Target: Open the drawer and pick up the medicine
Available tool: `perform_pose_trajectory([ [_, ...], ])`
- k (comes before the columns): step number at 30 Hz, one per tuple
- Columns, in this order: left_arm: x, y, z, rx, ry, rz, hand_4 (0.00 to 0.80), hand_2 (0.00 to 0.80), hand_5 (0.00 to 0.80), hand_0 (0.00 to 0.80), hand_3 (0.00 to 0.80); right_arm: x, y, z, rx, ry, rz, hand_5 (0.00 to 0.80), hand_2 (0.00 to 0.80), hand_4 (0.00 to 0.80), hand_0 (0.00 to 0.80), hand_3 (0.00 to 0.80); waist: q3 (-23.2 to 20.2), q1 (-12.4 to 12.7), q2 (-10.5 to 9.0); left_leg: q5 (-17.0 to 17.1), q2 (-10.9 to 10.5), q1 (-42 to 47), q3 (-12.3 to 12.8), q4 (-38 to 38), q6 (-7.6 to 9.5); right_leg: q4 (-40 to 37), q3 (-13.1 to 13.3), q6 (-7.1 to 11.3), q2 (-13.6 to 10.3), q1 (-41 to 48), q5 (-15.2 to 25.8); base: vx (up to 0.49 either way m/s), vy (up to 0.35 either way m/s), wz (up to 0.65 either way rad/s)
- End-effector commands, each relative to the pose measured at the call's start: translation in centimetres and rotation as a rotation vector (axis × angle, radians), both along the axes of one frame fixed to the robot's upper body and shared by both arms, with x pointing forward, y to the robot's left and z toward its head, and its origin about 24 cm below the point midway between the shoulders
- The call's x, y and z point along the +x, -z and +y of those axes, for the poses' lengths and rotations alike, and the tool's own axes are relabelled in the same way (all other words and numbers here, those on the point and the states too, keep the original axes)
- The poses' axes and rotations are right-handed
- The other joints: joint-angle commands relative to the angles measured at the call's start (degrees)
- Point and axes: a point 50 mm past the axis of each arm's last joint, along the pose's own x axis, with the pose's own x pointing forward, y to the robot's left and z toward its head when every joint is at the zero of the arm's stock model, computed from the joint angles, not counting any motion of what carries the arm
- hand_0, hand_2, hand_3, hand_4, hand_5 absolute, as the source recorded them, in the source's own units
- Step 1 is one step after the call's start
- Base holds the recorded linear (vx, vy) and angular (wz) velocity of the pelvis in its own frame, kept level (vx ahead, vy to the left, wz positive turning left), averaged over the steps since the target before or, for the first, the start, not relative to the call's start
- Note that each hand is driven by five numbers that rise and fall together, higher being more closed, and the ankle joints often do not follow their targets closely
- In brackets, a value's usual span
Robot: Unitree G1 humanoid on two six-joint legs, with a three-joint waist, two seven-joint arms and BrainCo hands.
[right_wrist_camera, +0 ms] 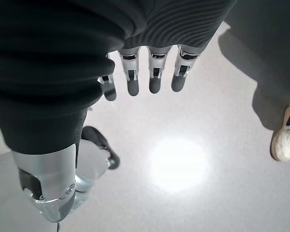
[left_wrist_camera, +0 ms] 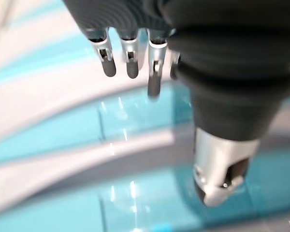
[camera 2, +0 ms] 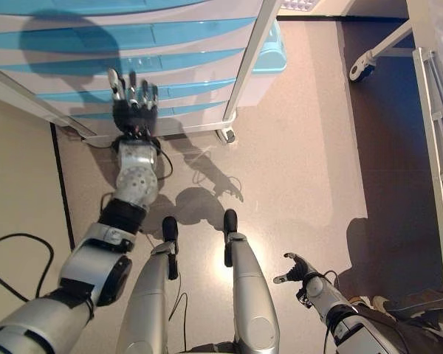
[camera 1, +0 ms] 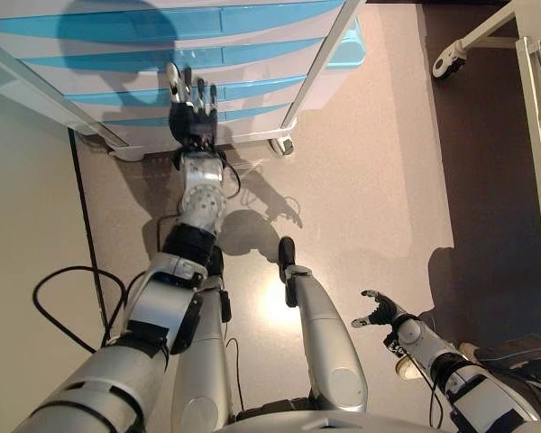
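Observation:
A white drawer cabinet with several translucent blue drawer fronts stands on wheels ahead of me. All the drawers look shut. My left hand is stretched out with straight fingers, its tips over the lower drawer fronts. It holds nothing. My right hand hangs low at my right side, fingers relaxed and empty, above the bare floor. No medicine shows in any view.
A cabinet wheel sits at its front right corner. A white metal frame on a caster stands at the right over a dark floor strip. A person's white shoe is near my right hand.

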Motion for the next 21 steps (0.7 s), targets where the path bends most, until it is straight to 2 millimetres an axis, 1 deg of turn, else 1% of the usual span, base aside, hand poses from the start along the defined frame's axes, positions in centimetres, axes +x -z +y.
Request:
perform_pose_trajectory([
  [1, 0.1, -2.7, -0.4, 0.022, 0.007, -0.099, 0.000, 0.000, 0.000, 0.000, 0.000, -1.4, 0.2, -1.9, -0.035, 0.047, 0.007, 0.000, 0.000, 0.000, 0.000, 0.000, -0.63, 0.13, 0.56, -2.81, -0.59, -1.45, -0.23, 2.52, 0.16, -4.00, -1.35, 2.09, 0.19, -1.16, 5.81, 0.000, 0.000, 0.00],
  [6, 0.1, -2.0, -0.4, 0.014, 0.006, -0.080, 0.000, 0.000, 0.000, 0.000, 0.000, -1.6, 0.2, -2.2, -0.044, 0.049, 0.005, 0.000, 0.000, 0.000, 0.000, 0.000, -0.43, 0.30, 0.26, -2.88, -0.45, -1.36, -0.24, 2.65, 0.12, -3.78, -1.33, 1.99, 0.19, -1.25, 5.87, 0.000, 0.000, 0.00],
  [16, -0.1, -2.7, -0.4, 0.031, 0.009, -0.116, 0.000, 0.000, 0.000, 0.000, 0.000, -2.6, 0.7, -2.5, -0.049, 0.056, 0.039, 0.000, 0.000, 0.000, 0.000, 0.000, -0.95, 0.28, 0.52, -2.76, -0.35, -0.95, -0.18, 2.35, -0.06, -3.93, -1.49, 2.02, 0.11, -0.80, 5.85, 0.000, 0.000, 0.00],
  [21, 0.1, -4.9, -0.2, 0.048, 0.002, -0.174, 0.000, 0.000, 0.000, 0.000, 0.000, -2.9, 0.8, -3.0, -0.063, 0.057, 0.057, 0.000, 0.000, 0.000, 0.000, 0.000, -1.46, 0.12, 0.88, -2.67, -0.25, -0.72, -0.13, 1.91, -0.08, -4.27, -1.48, 2.12, 0.04, -0.70, 5.92, 0.000, 0.000, 0.00],
])
